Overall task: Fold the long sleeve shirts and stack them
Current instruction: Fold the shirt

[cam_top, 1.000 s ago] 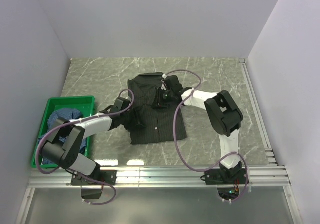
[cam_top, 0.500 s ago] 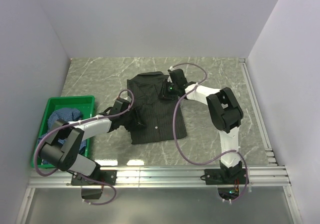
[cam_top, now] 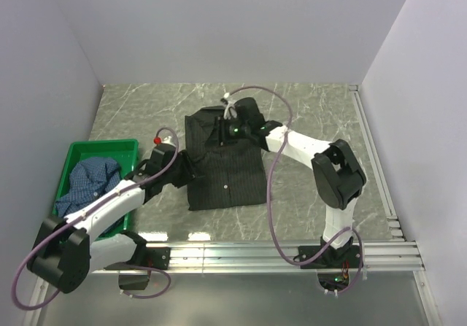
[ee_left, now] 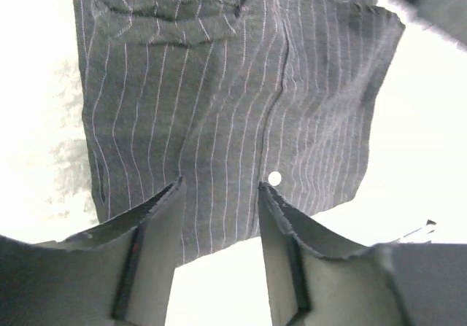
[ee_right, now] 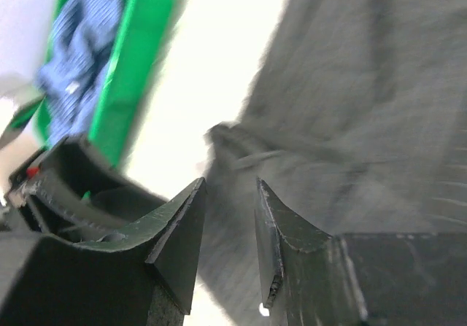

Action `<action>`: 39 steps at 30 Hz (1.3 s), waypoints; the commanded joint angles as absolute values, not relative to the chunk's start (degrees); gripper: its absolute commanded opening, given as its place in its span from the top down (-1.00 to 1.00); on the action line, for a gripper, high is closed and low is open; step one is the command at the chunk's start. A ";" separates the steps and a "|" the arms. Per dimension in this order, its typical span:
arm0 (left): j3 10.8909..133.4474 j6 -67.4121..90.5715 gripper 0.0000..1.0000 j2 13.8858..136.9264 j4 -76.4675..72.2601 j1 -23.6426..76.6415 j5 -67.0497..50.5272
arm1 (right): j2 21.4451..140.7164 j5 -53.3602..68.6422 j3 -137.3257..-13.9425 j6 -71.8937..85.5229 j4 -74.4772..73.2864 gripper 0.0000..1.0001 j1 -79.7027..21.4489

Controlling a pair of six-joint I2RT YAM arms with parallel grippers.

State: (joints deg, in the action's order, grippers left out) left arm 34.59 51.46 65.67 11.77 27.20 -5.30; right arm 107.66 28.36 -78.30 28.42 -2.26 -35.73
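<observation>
1 shirt (cam_top: pixel 222 169) flat on table (cam_top: pixel 314 114) centre, other shirt (cam_top: pixel 91 180) in crate (cam_top: pixel 106 145) to its left

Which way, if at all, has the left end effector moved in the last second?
Yes. The left end effector has moved mostly up, staying by the black shirt's left edge.

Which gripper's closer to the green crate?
Left. The left gripper is just right of the green crate, at the black shirt's edge; the right gripper is farther, over its collar.
</observation>
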 commanded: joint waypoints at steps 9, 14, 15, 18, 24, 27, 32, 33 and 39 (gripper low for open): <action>23.21 56.77 0.41 65.21 2.82 27.51 -12.12 | 120.75 39.72 -80.68 33.75 6.94 0.18 -41.48; 22.41 57.74 0.49 68.73 3.51 27.51 -12.92 | 125.76 38.50 -81.83 32.78 7.91 0.20 -40.61; 21.98 57.92 0.50 68.99 3.78 27.42 -12.83 | 126.21 38.32 -82.00 33.04 9.13 0.21 -40.00; 21.27 57.92 0.57 69.43 5.27 27.42 -13.18 | 127.79 37.97 -82.09 34.27 12.03 0.21 -37.36; 19.69 58.36 0.60 69.52 5.45 27.42 -13.80 | 131.92 37.00 -84.28 35.85 13.71 0.21 -32.97; 19.69 58.36 0.60 69.52 5.10 27.42 -13.71 | 133.50 37.80 -84.64 38.13 16.69 0.21 -31.91; 20.21 57.75 0.56 69.08 5.54 27.51 -13.45 | 132.37 34.11 -88.15 35.86 11.70 0.21 -30.94; 21.00 57.40 0.53 68.73 5.80 27.51 -13.27 | 131.58 33.58 -88.24 35.25 10.82 0.21 -30.94; 28.98 54.23 0.09 66.88 11.60 27.51 -10.90 | 121.04 30.33 -87.63 30.69 3.54 0.20 -29.53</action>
